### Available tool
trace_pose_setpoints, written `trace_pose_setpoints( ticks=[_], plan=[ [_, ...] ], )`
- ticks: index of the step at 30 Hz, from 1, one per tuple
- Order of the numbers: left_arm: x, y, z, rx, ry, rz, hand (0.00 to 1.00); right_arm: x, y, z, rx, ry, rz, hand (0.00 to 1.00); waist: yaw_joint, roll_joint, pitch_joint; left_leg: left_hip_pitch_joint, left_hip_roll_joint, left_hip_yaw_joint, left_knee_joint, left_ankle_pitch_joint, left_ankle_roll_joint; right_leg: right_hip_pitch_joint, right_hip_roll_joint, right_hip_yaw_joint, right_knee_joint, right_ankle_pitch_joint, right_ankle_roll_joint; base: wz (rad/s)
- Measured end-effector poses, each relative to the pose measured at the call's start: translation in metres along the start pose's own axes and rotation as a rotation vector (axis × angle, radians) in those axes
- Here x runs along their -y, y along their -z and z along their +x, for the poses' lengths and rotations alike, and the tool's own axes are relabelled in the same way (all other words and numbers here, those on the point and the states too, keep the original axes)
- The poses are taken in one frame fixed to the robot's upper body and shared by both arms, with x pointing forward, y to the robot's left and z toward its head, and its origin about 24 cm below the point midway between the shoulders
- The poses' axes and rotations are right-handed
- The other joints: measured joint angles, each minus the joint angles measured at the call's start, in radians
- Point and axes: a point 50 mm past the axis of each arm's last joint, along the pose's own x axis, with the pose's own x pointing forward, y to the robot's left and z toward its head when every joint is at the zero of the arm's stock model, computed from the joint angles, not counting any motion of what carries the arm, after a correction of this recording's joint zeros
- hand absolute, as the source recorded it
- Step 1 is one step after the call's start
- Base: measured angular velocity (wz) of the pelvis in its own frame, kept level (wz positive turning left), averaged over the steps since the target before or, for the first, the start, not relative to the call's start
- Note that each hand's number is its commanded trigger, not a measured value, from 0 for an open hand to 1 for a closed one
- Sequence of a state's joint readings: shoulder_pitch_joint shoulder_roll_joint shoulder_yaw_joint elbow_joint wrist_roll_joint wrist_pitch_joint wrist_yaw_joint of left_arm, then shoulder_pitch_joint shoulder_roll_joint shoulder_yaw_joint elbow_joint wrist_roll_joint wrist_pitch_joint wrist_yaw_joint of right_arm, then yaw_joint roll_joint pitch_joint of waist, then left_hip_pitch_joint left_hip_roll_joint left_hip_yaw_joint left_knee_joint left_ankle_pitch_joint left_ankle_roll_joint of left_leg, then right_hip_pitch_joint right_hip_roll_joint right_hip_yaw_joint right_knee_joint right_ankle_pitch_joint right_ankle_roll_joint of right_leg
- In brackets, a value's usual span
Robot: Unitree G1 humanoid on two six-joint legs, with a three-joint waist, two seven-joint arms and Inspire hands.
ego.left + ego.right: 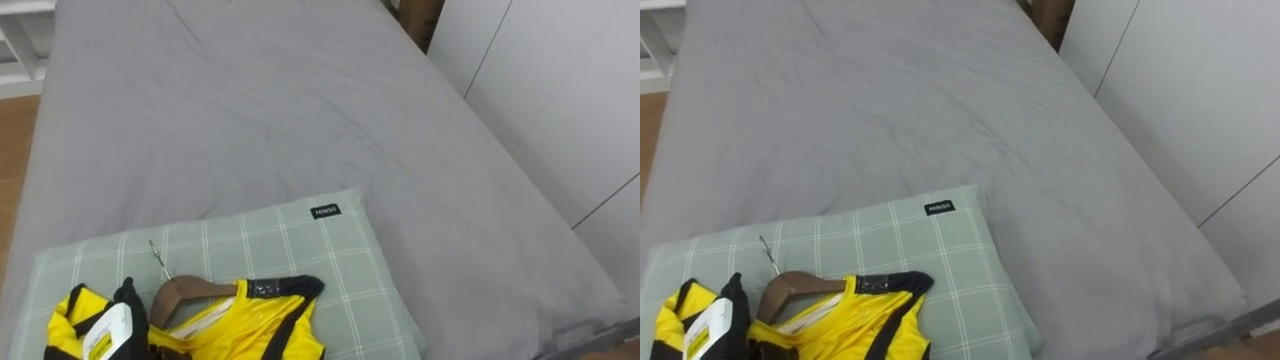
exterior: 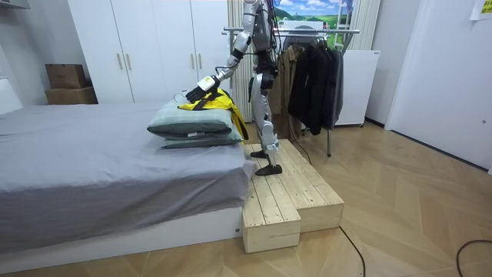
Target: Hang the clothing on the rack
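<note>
Left eye view: grey-sheeted bed [image 1: 300, 120] with a green checked fabric pillow [image 1: 300, 245] at its near end. On the pillow lies a crumpled yellow-and-black shiny garment [image 1: 255, 325] on a brown wooden hanger [image 1: 185, 292]. The hanger lies across the pillow, wire hook pointing up-left. Robot's left hand [image 1: 127, 300] is at the garment's left edge, fingers open.

Room view: robot stands on a pale wooden platform [image 2: 292, 192] beside the bed, with a metal rack of dark clothes [image 2: 315, 77] behind.
</note>
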State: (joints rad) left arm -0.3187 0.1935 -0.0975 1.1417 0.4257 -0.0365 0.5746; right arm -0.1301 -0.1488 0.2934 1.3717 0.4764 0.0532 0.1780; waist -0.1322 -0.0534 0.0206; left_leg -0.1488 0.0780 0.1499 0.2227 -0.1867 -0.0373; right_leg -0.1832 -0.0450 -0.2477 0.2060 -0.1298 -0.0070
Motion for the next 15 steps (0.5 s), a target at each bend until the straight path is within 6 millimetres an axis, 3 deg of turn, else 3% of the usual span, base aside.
trace_pose_setpoints(
  ticks=[3, 15],
  plan=[
    [-0.0002, -0.0005, 0.0002, 0.003, 0.001, 0.0, 0.0, -0.001, -0.0005, 0.0002, 0.001, -0.007, -0.001, 0.0, 0.0, -0.005, 0.0063, -0.002, 0.0, 0.0, 0.002, 0.0, 0.0, -0.002, 0.0, 0.001, 0.0, 0.0, 0.0, 0.0],
    [-0.0025, -0.0048, 0.0062, 0.021, 0.064, 0.039, 0.0, -0.0038, -0.0063, 0.0009, 0.009, -0.011, -0.054, 0.0, -0.001, -0.006, 0.0089, -0.015, 0.002, 0.0, 0.012, 0.0, 0.0, -0.015, 0.001, 0.003, 0.001, 0.004, -0.004, 0.0]
  ],
)
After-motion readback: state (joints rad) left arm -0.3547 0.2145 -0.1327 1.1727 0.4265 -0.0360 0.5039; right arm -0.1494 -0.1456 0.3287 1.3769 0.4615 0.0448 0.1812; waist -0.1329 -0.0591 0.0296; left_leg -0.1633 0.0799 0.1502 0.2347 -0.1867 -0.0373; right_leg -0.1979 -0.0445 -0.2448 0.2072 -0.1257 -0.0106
